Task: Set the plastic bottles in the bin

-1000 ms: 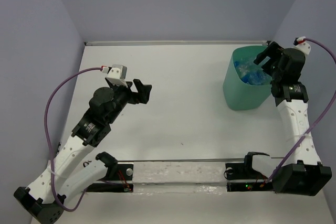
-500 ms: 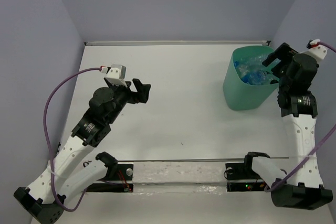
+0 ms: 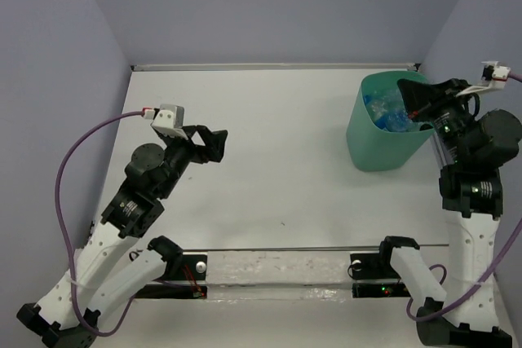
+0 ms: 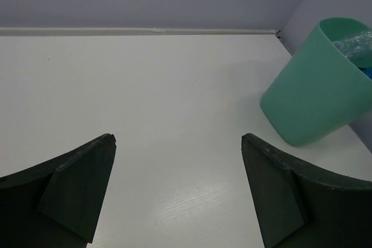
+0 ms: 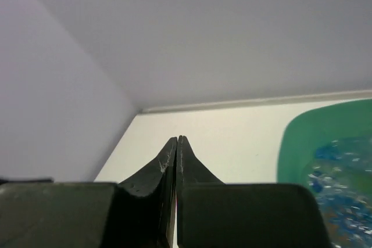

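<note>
Judging from the near edge outward, no loose bottle shows on the white counter [image 3: 277, 177], so the step in hand looks like getting the arms away from the tub and checking that nothing is left. Along the near edge a clear rail [image 3: 277, 266] runs between the two bases, and just beyond it lies a small dark speck [image 3: 283, 222], too small to identify. Toward the left edge the left gripper [image 3: 210, 143] hovers above the counter with its fingers [image 4: 75, 190] spread wide and nothing between them. Its purple cable [image 3: 69, 165] loops out to the left. In the far right corner stands the bin [image 3: 379, 152], with the plastic bottles [image 3: 390, 113] heaped inside, blue showing through the clear plastic. The right gripper [image 3: 414, 100] sits over the bin's right rim, fingers pressed together on nothing; whether it touches the rim I cannot tell. That arm would do best to rise straight up before swinging, since a sideways nudge could tip the tub.
</note>
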You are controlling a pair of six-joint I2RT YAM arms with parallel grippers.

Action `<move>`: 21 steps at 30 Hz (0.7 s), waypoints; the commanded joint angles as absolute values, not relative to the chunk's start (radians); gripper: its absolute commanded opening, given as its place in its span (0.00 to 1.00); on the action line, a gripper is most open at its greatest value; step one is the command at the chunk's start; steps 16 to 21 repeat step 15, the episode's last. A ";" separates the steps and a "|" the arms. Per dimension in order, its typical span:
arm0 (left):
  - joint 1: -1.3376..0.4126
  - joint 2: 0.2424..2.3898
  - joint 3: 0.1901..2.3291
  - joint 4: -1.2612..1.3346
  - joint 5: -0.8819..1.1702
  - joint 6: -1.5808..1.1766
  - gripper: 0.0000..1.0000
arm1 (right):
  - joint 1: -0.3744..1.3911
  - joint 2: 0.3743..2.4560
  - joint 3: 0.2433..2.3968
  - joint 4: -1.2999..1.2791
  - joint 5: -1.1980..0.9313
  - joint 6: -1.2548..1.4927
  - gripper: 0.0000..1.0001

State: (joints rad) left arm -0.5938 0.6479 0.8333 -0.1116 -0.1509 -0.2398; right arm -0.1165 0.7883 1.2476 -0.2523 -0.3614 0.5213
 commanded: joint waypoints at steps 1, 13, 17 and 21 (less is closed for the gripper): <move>-0.588 0.566 0.903 -0.022 -0.109 -0.236 0.99 | -0.117 0.755 1.134 0.076 -0.811 0.669 0.00; -0.588 0.503 1.008 0.029 -0.213 -0.204 0.99 | -0.117 0.617 1.011 0.337 -0.758 0.762 0.90; -0.588 0.520 1.029 0.014 -0.222 -0.206 0.99 | -0.117 0.624 0.997 0.382 -0.758 0.790 0.90; -0.588 0.520 1.029 0.014 -0.222 -0.206 0.99 | -0.117 0.624 0.997 0.382 -0.758 0.790 0.90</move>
